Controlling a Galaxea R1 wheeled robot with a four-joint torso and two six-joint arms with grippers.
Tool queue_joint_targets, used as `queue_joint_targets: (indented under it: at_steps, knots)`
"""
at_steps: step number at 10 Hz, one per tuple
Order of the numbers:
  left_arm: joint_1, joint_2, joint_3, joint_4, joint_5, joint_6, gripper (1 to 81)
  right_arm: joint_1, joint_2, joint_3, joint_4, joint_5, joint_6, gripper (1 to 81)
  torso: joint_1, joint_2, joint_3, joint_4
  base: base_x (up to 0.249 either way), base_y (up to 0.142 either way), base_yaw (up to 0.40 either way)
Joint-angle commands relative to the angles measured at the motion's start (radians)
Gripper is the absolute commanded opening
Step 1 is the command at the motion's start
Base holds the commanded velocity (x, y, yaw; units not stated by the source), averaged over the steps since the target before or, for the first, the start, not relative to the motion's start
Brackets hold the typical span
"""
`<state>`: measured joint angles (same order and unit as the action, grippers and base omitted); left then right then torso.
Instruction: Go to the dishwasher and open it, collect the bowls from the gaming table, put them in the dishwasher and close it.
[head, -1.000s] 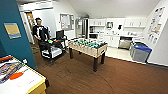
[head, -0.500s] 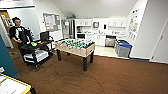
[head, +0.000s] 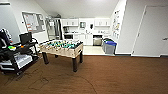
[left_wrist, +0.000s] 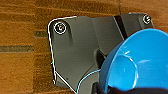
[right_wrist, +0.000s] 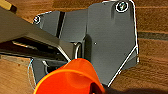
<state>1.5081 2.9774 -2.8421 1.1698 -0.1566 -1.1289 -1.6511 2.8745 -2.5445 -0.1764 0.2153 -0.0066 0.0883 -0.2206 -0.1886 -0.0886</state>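
From up high, the foosball table (head: 62, 48) stands on the brown wood floor (head: 112, 75), a black cart (head: 18, 56) at the left, and far back in the kitchen nook the steel dishwasher (head: 97, 40) sits shut under the white counter beside a blue-lidded bin (head: 109, 46). Left wrist: the blue bowl (left_wrist: 137, 62) rides close, high above the floor, and I can't tell how the left gripper's fingers stand. Right wrist: the orange bowl (right_wrist: 72, 78) looms just as close, the right gripper's grip equally unreadable.

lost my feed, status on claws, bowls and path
Blue bowl at left wrist, orange bowl at right. Dishwasher far ahead. Foosball table left of path, bins beside dishwasher.
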Motion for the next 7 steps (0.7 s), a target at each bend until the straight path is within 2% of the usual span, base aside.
queue_joint_targets:
  at_steps: [1, 6, 7]
  knots:
    - [-0.042, -0.009, -0.005, 0.004, 0.034, 0.001, 1.0, 0.029, -0.01, -0.008, -0.014, -0.044, 0.002, 1.0, 0.0, 0.0, 0.0, 0.0, 0.0, 0.0, -0.358]
    - [-0.042, -0.012, -0.005, -0.002, 0.034, 0.001, 1.0, 0.033, -0.01, -0.008, -0.017, -0.044, 0.0, 1.0, 0.0, 0.0, 0.0, 0.0, 0.0, 0.0, -0.335]
    - [-0.042, -0.014, -0.005, -0.004, 0.034, 0.001, 1.0, 0.035, -0.01, -0.006, -0.017, -0.044, -0.001, 1.0, 0.0, 0.0, 0.0, 0.0, 0.0, 0.0, 0.0]
